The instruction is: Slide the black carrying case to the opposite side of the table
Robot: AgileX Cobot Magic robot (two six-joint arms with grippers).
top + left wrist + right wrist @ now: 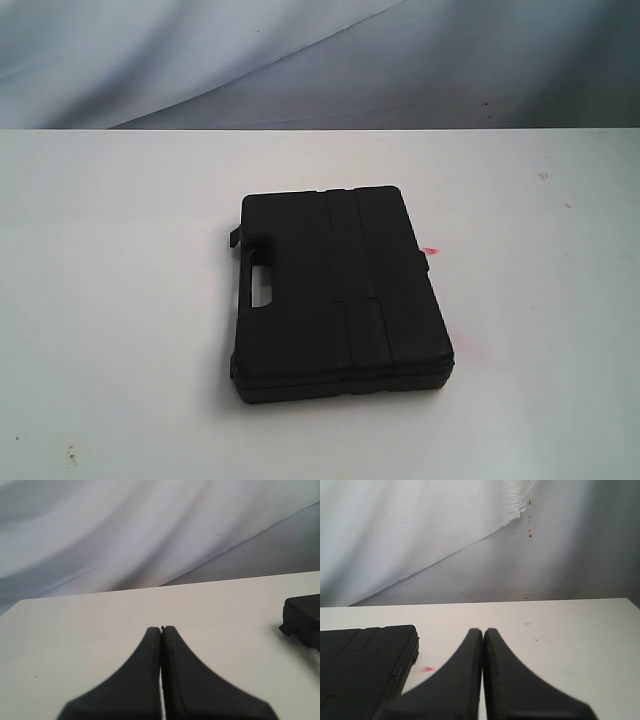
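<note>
- Case (340, 290) lay flat on the table (120, 300), lid up, roughly mid-table in the exterior view, a bit right of centre.
- It sat slightly skewed to the table edges. The handle slot (264, 285) was on its left edge in that view, and ribbed panels ran along the lid.
- A small latch tab stuck out at the left rear corner.
- Small red mark (431, 250) was on the table just beside the case's right edge.
- Left gripper (161, 628): jaws pressed together, nothing between them. It hovered over bare table, well apart from the case; only a corner of the case (304, 620) showed at the edge of the left wrist view.
- Right gripper (483, 630): jaws also pressed together and empty. It was near the case (360, 670) but not touching, with white table and the red mark visible between them.
- Neither arm showed in the exterior view.
- Wrinkled white cloth backdrop (300, 60) hung behind the table's far edge.
- A few tiny specks showed on the tabletop; too small to identify.
</note>
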